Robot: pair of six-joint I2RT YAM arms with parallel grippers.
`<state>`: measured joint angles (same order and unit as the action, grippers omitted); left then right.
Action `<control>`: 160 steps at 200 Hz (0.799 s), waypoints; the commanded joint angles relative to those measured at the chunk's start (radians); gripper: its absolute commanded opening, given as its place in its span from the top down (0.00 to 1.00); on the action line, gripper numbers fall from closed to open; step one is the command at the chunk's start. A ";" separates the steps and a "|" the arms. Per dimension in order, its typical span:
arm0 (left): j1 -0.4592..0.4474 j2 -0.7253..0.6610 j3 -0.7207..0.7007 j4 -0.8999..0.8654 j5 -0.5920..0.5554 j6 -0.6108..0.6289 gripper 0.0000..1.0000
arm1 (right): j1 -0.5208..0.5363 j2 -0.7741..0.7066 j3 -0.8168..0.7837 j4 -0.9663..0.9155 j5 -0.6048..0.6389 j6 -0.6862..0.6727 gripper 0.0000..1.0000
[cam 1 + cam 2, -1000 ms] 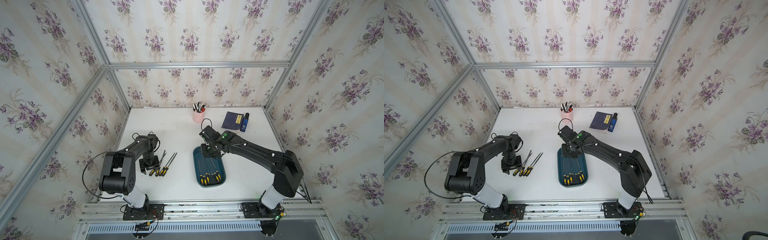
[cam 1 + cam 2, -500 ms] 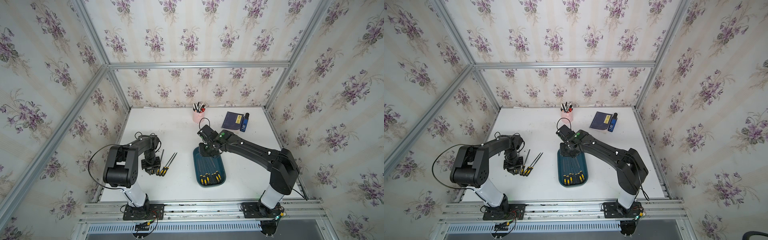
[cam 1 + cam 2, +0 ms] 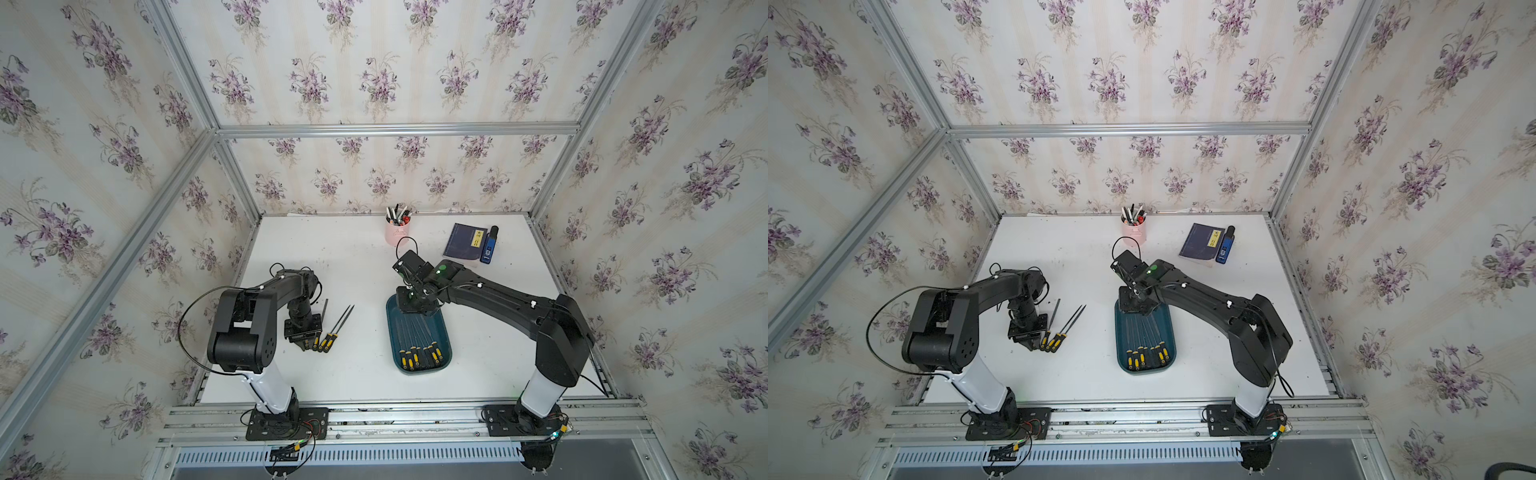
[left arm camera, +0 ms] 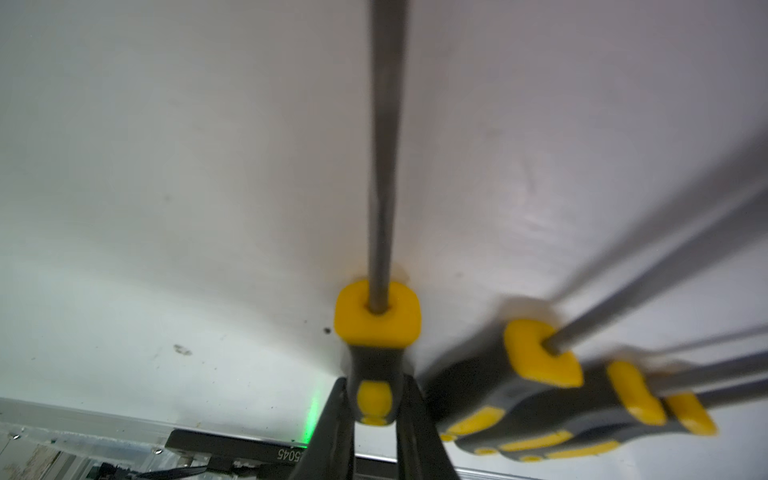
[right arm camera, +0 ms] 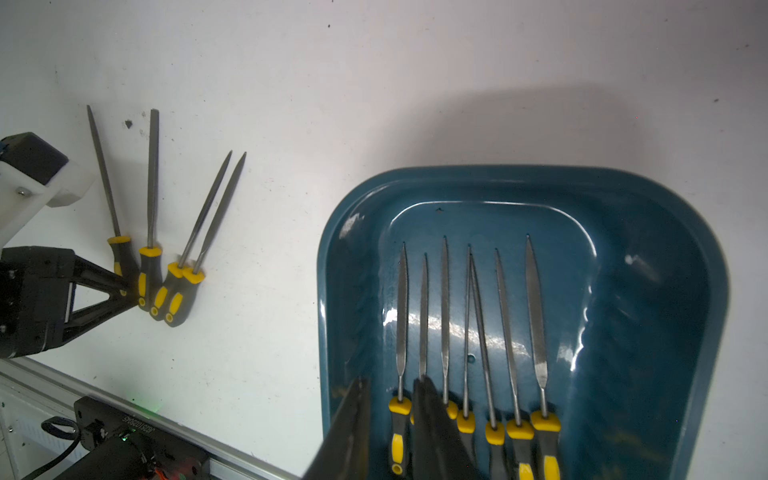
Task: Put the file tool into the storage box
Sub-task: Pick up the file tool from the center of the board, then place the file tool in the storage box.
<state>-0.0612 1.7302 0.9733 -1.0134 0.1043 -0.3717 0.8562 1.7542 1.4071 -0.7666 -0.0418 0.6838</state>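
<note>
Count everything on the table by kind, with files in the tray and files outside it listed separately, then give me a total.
Files in the storage box: 7
Files on the table: 4, one gripped by the left gripper
Storage box: 1
Pink pen cup: 1
Dark notebook: 1
Blue device: 1
Total: 15, pens in the cup not counted

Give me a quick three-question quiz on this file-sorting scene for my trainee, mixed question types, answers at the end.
1. True or false: the left claw is shut on the handle of a file.
2. Where is the storage box? A) touching the pink cup; B) below the right claw; C) held by the left claw.
3. How many files are outside the storage box, counting the gripped one?

Key: 1 true; 2 B; 3 four.
</note>
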 commanded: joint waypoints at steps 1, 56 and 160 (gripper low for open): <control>-0.001 -0.044 0.037 0.026 0.038 0.048 0.98 | 0.000 0.002 0.009 -0.008 0.006 -0.003 0.76; -0.014 -0.255 0.207 -0.169 0.217 0.124 0.99 | -0.041 -0.043 0.029 0.038 -0.044 0.015 0.76; -0.485 -0.267 0.307 0.038 0.620 -0.079 0.99 | -0.157 -0.196 -0.079 0.406 -0.301 0.068 0.66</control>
<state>-0.4931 1.4208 1.2797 -1.0637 0.7071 -0.3588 0.7002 1.5608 1.3254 -0.3786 -0.3317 0.7414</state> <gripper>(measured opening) 0.185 0.345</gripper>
